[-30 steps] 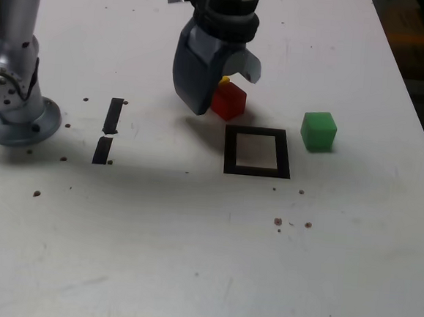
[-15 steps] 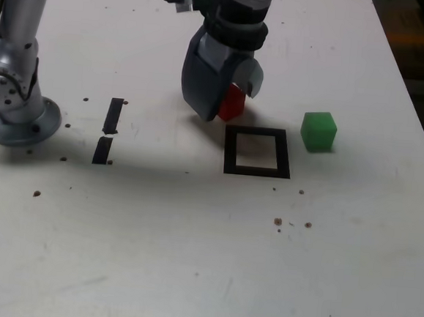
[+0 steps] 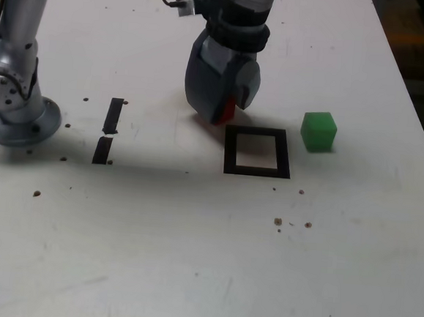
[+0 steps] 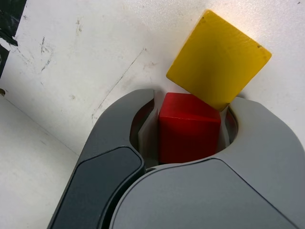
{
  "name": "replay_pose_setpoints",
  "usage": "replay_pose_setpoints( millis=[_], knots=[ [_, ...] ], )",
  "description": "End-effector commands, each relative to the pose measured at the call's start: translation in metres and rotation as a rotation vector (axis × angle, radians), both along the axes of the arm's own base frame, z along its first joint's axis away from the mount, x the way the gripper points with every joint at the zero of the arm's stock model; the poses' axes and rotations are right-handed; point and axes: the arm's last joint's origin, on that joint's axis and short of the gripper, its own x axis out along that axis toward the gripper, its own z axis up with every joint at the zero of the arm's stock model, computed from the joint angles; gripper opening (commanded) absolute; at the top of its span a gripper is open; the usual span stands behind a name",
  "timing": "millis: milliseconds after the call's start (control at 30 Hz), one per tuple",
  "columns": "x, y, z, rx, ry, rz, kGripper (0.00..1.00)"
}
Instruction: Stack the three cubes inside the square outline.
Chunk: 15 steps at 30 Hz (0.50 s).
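Note:
My gripper (image 3: 227, 107) stands low over the table just behind the square outline (image 3: 257, 152), its grey jaws closed around the red cube (image 3: 226, 112). The wrist view shows the red cube (image 4: 189, 126) squeezed between both jaws, with my gripper (image 4: 188, 119) shut on it. The yellow cube (image 4: 218, 60) lies right beyond the red one, touching it; in the exterior view the gripper hides it. The green cube (image 3: 318, 131) sits alone on the table at the exterior view's right of the outline. Nothing lies inside the outline.
Two short black tape strips (image 3: 108, 130) mark the white table at the exterior view's left. The arm's round metal base (image 3: 14, 110) stands at the far left. Small dark specks (image 3: 279, 222) dot the surface in front of the outline.
The jaws went from wide open to shut on the red cube. The gripper shifted slightly downward in the exterior view, and now covers the yellow cube that peeked out before.

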Motion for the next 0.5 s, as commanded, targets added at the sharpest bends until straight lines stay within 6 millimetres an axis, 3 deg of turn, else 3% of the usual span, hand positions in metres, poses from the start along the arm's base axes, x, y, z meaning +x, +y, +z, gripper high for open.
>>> replay_pose_setpoints(
  millis=[0,67,267,467],
  knots=[
    [0.000,0.001,-0.002,0.005,0.005,-0.002,0.33],
    [-0.001,0.001,0.004,0.012,-0.001,-0.009,0.28],
    [0.001,-0.005,0.040,0.014,0.006,-0.082,0.27],
    [0.018,-0.030,0.063,-0.026,-0.057,-0.342,0.27]
  ],
)
